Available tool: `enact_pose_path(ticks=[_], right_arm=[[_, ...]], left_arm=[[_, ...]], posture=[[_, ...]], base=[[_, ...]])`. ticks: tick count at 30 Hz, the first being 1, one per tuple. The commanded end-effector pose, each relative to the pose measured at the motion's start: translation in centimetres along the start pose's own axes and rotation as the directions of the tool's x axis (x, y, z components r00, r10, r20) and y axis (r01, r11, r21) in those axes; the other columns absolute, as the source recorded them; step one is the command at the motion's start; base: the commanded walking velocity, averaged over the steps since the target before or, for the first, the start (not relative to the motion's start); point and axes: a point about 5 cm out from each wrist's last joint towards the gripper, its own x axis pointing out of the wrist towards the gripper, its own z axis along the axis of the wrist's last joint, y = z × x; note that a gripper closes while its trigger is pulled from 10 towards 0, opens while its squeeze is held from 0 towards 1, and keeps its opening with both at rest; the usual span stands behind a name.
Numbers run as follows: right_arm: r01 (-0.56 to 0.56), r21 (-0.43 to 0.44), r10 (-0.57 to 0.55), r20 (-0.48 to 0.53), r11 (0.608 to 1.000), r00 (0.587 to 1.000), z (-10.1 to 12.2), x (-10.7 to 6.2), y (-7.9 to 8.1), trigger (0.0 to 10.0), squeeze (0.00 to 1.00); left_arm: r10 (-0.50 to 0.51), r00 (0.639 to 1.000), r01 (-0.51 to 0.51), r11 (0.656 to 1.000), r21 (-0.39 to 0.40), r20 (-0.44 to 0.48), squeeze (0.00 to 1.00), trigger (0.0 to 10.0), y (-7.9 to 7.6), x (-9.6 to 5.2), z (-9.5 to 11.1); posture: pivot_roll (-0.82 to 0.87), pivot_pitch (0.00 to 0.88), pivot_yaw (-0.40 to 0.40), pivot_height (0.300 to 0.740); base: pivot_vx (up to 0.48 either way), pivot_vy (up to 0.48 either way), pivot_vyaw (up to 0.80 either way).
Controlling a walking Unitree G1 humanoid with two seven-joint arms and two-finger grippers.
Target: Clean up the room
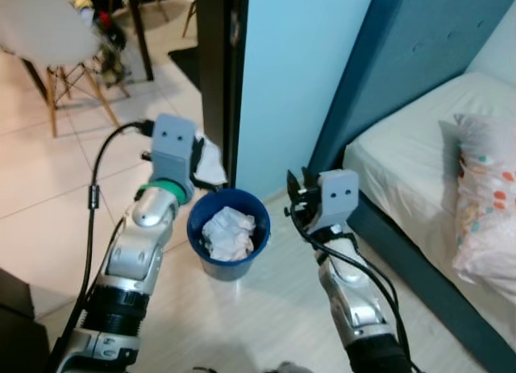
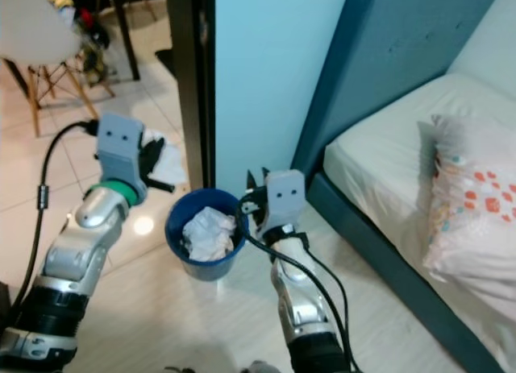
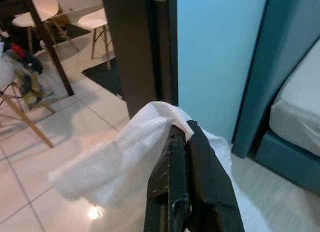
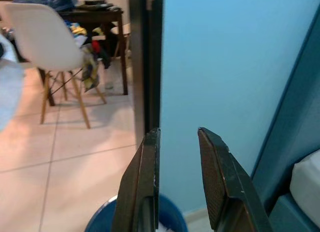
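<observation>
One round blue plastic waste bin (image 1: 229, 228) stands on the pale floor (image 1: 274, 308) at the foot of the light blue wall (image 1: 298, 75), between the two silver arms; inside it lies one crumpled wad of white paper (image 1: 229, 232), which hides the bin's bottom; a second piece, a white crumpled tissue (image 3: 125, 157), is clamped in the left pincer (image 3: 182, 142), whose two black fingers are pressed together on it, raised just beside the bin's rim and above the tiled floor (image 1: 48, 171); in the head views the grey wrist block covers most of that pincer and the tissue shows only as a white flap (image 1: 211, 163); the right pincer (image 4: 177, 157) hangs over the bin's other side with its two fingers parted and nothing between them; one bed with a white mattress (image 1: 419, 147) and blue frame is cut off at the frame's edge, with one spotted pillow (image 1: 484, 204) on it; several white chairs with wooden legs (image 1: 48, 35) stand by a dark table (image 4: 95, 14), the clutter there too blurred to make out; no writing can be read.
</observation>
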Motion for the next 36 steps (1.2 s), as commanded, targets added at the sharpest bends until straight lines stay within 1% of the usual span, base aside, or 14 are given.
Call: enact_pose_path(ticks=[1,6,8,9,13,15,17,19,22,25,26,28,33,36], right_arm=[[0.012,0.003,-0.012,-0.011,1.0,1.0,-0.3,-0.2,-0.2,10.0,0.0],[0.026,-0.006,-0.026,-0.019,1.0,0.999,-0.5,-0.2,-0.3,10.0,0.0],[0.041,-0.021,-0.042,-0.035,0.999,0.999,-0.7,-0.2,-0.5,10.0,0.0],[0.041,-0.021,-0.042,-0.035,0.999,0.999,-0.7,-0.2,-0.5,10.0,0.0],[0.078,-0.057,-0.082,-0.067,0.995,0.994,-1.3,-0.5,-1.0,10.0,0.0],[0.082,-0.063,-0.087,-0.071,0.995,0.994,-1.4,-0.5,-1.1,10.0,0.0],[0.126,-0.101,-0.135,-0.093,0.987,0.986,-1.7,-0.8,-1.9,10.0,0.0],[0.154,-0.141,-0.171,-0.115,0.978,0.979,-2.0,-1.0,-2.5,10.0,0.0],[0.17,-0.157,-0.192,-0.135,0.973,0.972,-2.4,-1.5,-3.1,10.0,0.0],[0.173,-0.155,-0.196,-0.153,0.973,0.969,-2.7,-1.9,-3.4,10.0,0.0],[0.164,-0.139,-0.188,-0.185,0.977,0.965,-3.4,-2.7,-3.5,10.0,0.0],[0.16,-0.139,-0.185,-0.193,0.977,0.964,-3.6,-2.9,-3.5,10.0,0.0],[0.162,-0.126,-0.185,-0.201,0.979,0.962,-3.8,-3.0,-3.1,10.0,0.0],[0.155,-0.114,-0.176,-0.202,0.981,0.964,-3.7,-2.6,-2.3,10.0,0.0]], left_arm=[[-0.017,1.0,0.017,1.0,0.006,-0.014,0.0,10.0,-0.4,0.0,-0.4],[-0.031,0.999,0.032,0.999,0.008,-0.02,0.0,10.0,-0.4,-0.2,-0.7],[-0.124,0.99,0.125,0.992,0.003,-0.068,0.0,10.0,-1.3,-0.6,-1.9],[-0.124,0.99,0.125,0.992,0.003,-0.068,0.0,10.0,-1.3,-0.6,-1.9],[-0.228,0.959,0.225,0.974,-0.038,-0.166,0.0,10.0,-2.7,-1.6,-4.7],[-0.236,0.956,0.233,0.972,-0.038,-0.177,0.0,10.0,-2.8,-1.7,-5.0],[-0.289,0.92,0.288,0.957,-0.044,-0.264,0.0,10.0,-3.9,-2.3,-7.9],[-0.308,0.896,0.314,0.949,-0.034,-0.319,0.0,10.0,-4.4,-2.7,-9.7],[-0.294,0.891,0.303,0.953,-0.029,-0.345,0.0,10.0,-4.5,-2.7,-10.8],[-0.287,0.89,0.298,0.954,-0.023,-0.355,0.0,10.0,-4.6,-2.6,-11.2],[-0.288,0.887,0.314,0.949,0.012,-0.36,0.0,10.0,-4.9,-2.4,-11.3],[-0.292,0.886,0.321,0.947,0.022,-0.36,0.0,10.0,-4.9,-2.3,-11.3],[-0.335,0.869,0.362,0.932,0.007,-0.364,0.0,10.0,-5.2,-2.4,-11.3],[-0.42,0.831,0.455,0.89,0.012,-0.364,0.0,10.0,-6.0,-2.7,-11.6]], posture=[[-0.02,0.03,0.061,0.74],[-0.02,0.03,0.061,0.74],[-0.02,0.031,0.06,0.74],[-0.02,0.031,0.06,0.74],[-0.03,0.04,0.052,0.74],[-0.03,0.04,0.052,0.74],[-0.04,0.065,0.035,0.74],[-0.04,0.072,0.033,0.74],[-0.07,0.103,0.029,0.74],[-0.07,0.115,0.031,0.74],[-0.08,0.135,0.04,0.74],[-0.08,0.135,0.04,0.74],[-0.08,0.147,0.046,0.74],[-0.07,0.181,0.054,0.74]], base=[[0.472,0.0,0.0],[0.472,0.0,0.0],[0.471,0.0,0.0],[0.469,0.0,0.0],[0.469,0.0,0.0],[0.469,0.0,0.0],[0.465,0.0,0.0],[0.461,0.0,0.0],[0.45,0.0,0.0],[0.43,0.0,0.0],[0.0,0.0,0.0],[0.0,0.0,0.0],[0.0,0.0,0.0],[0.0,0.0,0.0]])
